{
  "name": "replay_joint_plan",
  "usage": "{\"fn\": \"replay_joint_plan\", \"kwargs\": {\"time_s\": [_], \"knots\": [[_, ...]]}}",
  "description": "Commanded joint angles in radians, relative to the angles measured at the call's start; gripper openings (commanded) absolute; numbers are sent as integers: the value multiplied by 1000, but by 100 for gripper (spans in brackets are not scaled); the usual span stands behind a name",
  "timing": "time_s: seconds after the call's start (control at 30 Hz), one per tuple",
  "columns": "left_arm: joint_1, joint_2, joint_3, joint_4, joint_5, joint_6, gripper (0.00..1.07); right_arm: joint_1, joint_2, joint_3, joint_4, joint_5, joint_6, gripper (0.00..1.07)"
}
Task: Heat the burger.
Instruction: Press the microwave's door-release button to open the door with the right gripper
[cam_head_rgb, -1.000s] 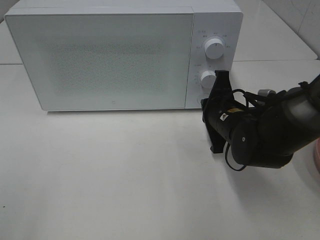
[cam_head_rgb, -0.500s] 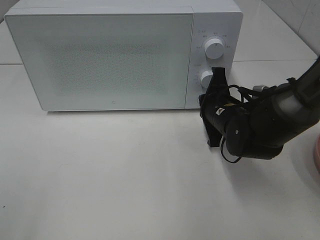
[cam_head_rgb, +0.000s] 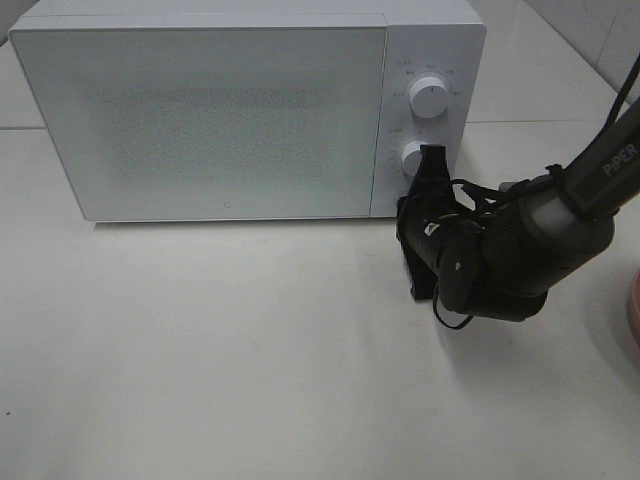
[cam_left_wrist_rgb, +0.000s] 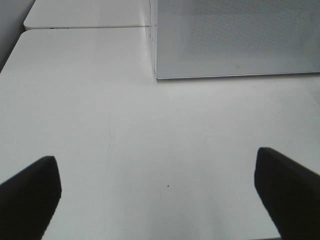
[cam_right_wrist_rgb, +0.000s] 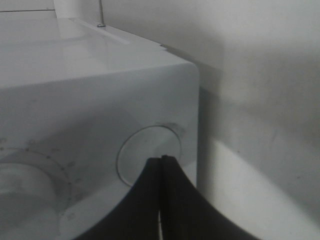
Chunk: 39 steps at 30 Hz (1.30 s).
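At the microwave's near right corner: the right pincer (cam_right_wrist_rgb: 162, 161) is clenched, its two black fingers pressed flat together into one blunt tip, with nothing between them.
Tip: it points at the lower edge of the round push button (cam_right_wrist_rgb: 144, 150); touching or only just short of it, I cannot tell.
Why clenched: as I judge it, shut fingers give a narrow, stiff point that can push one button without catching the dial beside it.
Lower dial (cam_head_rgb: 414, 157): just beside the pincer on the control strip, not gripped.
Upper dial (cam_head_rgb: 429, 96): farther up the same strip, apart from the pincer.
Right arm (cam_head_rgb: 520, 260): it comes in low over the table from the right, so the wrist meets the panel at a slant.
Microwave (cam_head_rgb: 230, 40): white, standing at the far side of the table (cam_head_rgb: 250, 380).
Door (cam_head_rgb: 200, 120): shut; its speckled front does not let the inside be seen.
Left pincer (cam_left_wrist_rgb: 159, 192): released wide, holding nothing, hanging over the table near the microwave's near left corner and well apart from it; likely parked out of the way.
Burger: not in view in any camera.
Pink plate (cam_head_rgb: 635, 320): only a sliver shows at the right edge of the high view; whether the burger sits there or inside the microwave cannot be told.
Step in hand: probably pressing the button, likely a door release, though its function is not legible.
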Motion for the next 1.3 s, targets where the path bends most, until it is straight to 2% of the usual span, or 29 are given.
{"fn": "replay_joint_plan", "kwargs": {"time_s": [0.03, 0.87, 1.3], "knots": [[-2, -1, 3, -4, -2, -4, 100, -1, 9, -23, 3, -32, -3, 0], [-2, -1, 3, -4, -2, -4, 100, -1, 12, -30, 78, -73, -55, 0], [-2, -1, 3, -4, -2, -4, 100, -13, 12, -92, 83, -72, -129, 0]]}}
